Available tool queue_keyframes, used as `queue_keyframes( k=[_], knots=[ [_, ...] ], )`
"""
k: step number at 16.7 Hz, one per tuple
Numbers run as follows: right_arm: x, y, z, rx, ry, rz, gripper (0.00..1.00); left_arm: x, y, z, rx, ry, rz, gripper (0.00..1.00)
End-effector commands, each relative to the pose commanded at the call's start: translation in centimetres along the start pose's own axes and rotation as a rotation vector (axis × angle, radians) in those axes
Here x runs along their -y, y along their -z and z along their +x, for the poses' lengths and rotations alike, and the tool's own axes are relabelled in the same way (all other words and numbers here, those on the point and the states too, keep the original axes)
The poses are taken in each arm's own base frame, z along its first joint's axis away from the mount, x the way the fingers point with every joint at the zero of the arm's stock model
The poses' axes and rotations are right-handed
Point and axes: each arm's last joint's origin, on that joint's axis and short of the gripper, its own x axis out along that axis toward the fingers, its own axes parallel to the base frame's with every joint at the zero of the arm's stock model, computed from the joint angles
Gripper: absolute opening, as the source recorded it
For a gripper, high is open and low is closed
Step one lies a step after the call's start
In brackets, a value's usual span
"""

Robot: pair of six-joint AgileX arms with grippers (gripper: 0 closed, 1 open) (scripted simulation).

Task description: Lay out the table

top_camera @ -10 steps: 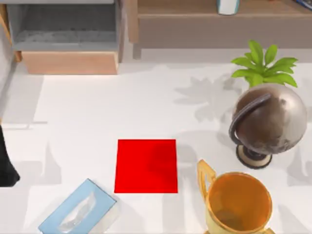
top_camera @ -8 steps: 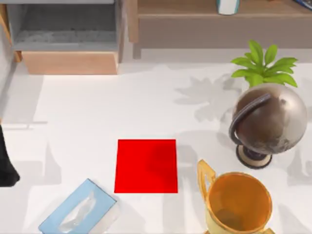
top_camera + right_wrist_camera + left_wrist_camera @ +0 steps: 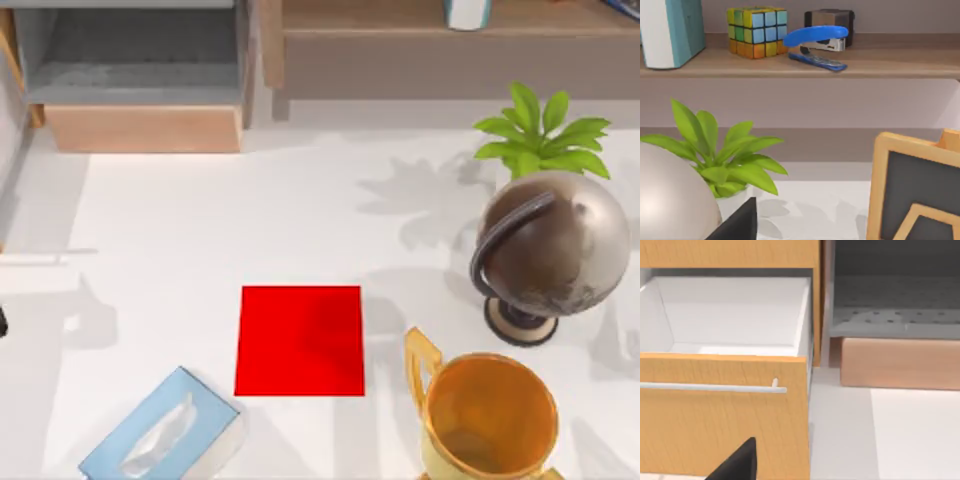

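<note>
The white table [image 3: 200, 230] spreads across the top view. On it lie a red square mat [image 3: 300, 340], a light blue tissue box [image 3: 160, 430], a golden trophy cup [image 3: 485, 415], a metallic globe [image 3: 550, 250] and a green plant [image 3: 540, 135]. A dark sliver of my left arm [image 3: 2, 322] sits at the table's left edge. A dark part of my left gripper [image 3: 737, 465] points at an open wooden drawer [image 3: 725, 410]. A dark part of my right gripper [image 3: 737, 225] sits near the plant [image 3: 725, 155] and the globe [image 3: 670, 195].
A wooden shelf unit [image 3: 140, 120] with a grey compartment lines the back. Its shelf holds a colour cube [image 3: 756, 31], a blue stapler [image 3: 817, 42] and a teal and white box [image 3: 672, 30]. A wood-framed dark board [image 3: 915, 190] stands close to the right wrist camera.
My left arm has pulled out toward the left edge of the top view, leaving just a sliver there. The objects on the table have not moved.
</note>
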Motion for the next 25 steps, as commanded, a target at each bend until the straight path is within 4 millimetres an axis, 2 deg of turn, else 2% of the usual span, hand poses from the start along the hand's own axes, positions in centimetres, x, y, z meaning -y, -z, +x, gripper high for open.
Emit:
queue_keyframes(
  k=[3, 6, 9, 12, 15, 19, 22, 25],
  knots=[
    [0.0, 0.0, 0.0, 0.0, 0.0, 0.0, 1.0, -0.8, -4.0, 1.6, -0.162, -0.043, 0.01, 1.0],
    [0.0, 0.0, 0.0, 0.0, 0.0, 0.0, 1.0, -2.1, -8.3, 4.9, -0.34, -0.078, 0.013, 1.0],
    [0.0, 0.0, 0.0, 0.0, 0.0, 0.0, 1.0, -3.9, -11.8, 9.9, -0.523, -0.102, 0.007, 1.0],
    [0.0, 0.0, 0.0, 0.0, 0.0, 0.0, 1.0, -6.2, -13.6, 16.2, -0.697, -0.112, -0.007, 1.0],
    [0.0, 0.0, 0.0, 0.0, 0.0, 0.0, 1.0, -8.7, -13.5, 22.7, -0.857, -0.109, -0.026, 1.0],
    [0.0, 0.0, 0.0, 0.0, 0.0, 0.0, 1.0, -11.7, -10.4, 30.3, -1.036, -0.089, -0.055, 1.0],
    [0.0, 0.0, 0.0, 0.0, 0.0, 0.0, 1.0, -13.1, -7.3, 34.3, -1.138, -0.067, -0.072, 1.0],
    [0.0, 0.0, 0.0, 0.0, 0.0, 0.0, 1.0, -13.4, -4.6, 36.7, -1.207, -0.04, -0.078, 1.0]
  ],
)
